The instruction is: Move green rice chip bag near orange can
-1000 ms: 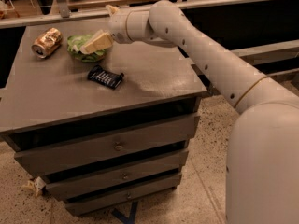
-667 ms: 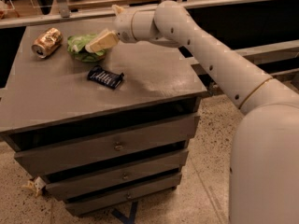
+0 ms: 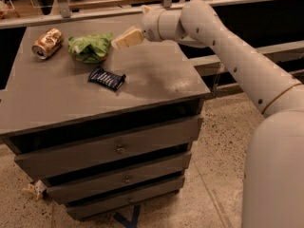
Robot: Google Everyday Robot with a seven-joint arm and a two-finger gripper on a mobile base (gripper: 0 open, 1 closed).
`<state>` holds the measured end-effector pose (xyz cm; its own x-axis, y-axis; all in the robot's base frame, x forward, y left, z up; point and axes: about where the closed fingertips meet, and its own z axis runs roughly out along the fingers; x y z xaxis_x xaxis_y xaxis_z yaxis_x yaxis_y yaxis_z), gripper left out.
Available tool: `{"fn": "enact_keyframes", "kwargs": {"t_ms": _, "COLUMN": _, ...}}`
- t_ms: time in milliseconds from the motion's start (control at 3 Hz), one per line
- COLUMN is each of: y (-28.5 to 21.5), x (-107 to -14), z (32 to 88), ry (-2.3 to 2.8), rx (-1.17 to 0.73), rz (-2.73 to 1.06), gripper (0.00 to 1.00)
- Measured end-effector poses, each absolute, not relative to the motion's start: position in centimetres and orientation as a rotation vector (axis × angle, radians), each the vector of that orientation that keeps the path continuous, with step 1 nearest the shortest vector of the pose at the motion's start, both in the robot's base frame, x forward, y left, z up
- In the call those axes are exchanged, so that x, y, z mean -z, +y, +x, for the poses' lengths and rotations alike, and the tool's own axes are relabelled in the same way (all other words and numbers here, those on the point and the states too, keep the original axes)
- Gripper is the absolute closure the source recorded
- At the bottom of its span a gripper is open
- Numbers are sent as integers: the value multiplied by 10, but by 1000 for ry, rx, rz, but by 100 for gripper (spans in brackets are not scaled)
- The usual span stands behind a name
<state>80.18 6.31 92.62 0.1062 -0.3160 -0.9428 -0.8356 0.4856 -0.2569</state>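
1. The green rice chip bag (image 3: 90,47) sits on the surface (image 3: 156,75), between the orange can (image 3: 47,42) and the hand (image 3: 127,38);
2. The hand is just beside the bag; it is open.

My arm (image 3: 237,58) is smooth white tubing dotted with small dark screws; my cream-coloured claw (image 3: 127,38) hangs over the far side of the tabletop (image 3: 156,75).
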Motion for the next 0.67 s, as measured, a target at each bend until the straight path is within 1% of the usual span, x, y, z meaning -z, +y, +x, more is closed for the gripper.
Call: {"fn": "enact_keyframes", "kwargs": {"t_ms": 667, "y": -7, "x": -908, "z": 812, "ry": 1619, "rx": -390, "rz": -904, "gripper": 0}}
